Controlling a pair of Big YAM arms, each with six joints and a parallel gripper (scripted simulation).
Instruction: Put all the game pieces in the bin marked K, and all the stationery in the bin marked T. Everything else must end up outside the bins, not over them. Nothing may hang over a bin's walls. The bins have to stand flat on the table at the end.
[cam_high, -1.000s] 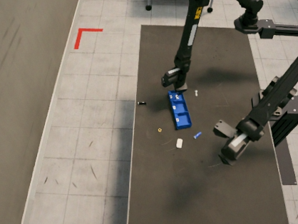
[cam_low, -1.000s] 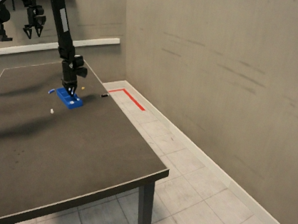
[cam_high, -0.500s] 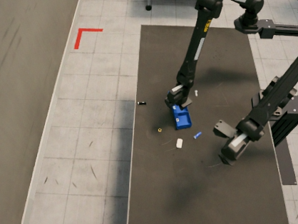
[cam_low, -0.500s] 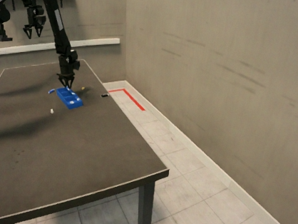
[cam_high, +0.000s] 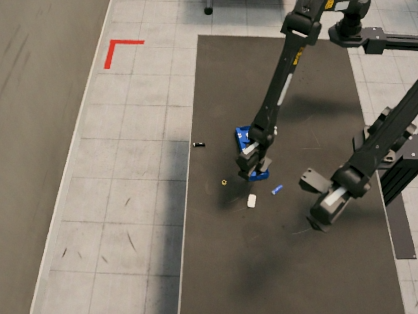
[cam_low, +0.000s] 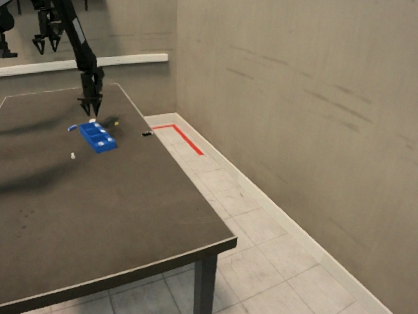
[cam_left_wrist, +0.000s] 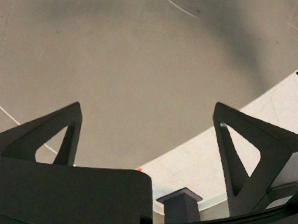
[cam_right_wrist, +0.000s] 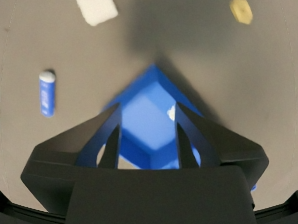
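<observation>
Approach the smooth white block (cam_high: 251, 201) (cam_low: 92, 120) (cam_right_wrist: 97, 11), lying on the dull grey bench (cam_high: 300, 270) (cam_low: 150, 210) (cam_left_wrist: 125, 75) (cam_right_wrist: 30, 30) just beyond the blue tray (cam_high: 259, 176) (cam_low: 106, 147) (cam_right_wrist: 132, 85), with right jaws (cam_high: 254, 171) (cam_low: 90, 114) empty and partly released; widen if needed, descend squarely and grip its flat sides lightly, keeping left jaws (cam_high: 311, 204) (cam_low: 46, 49), fully released, clear.

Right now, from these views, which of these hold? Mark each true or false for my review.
1. The blue tube lies outside the blue bins. True.
2. The right gripper is holding something. False: nothing is between its fingers.
3. The left gripper is open. True.
4. The yellow ring sits inside a bin. False: it lies on the table.
</observation>
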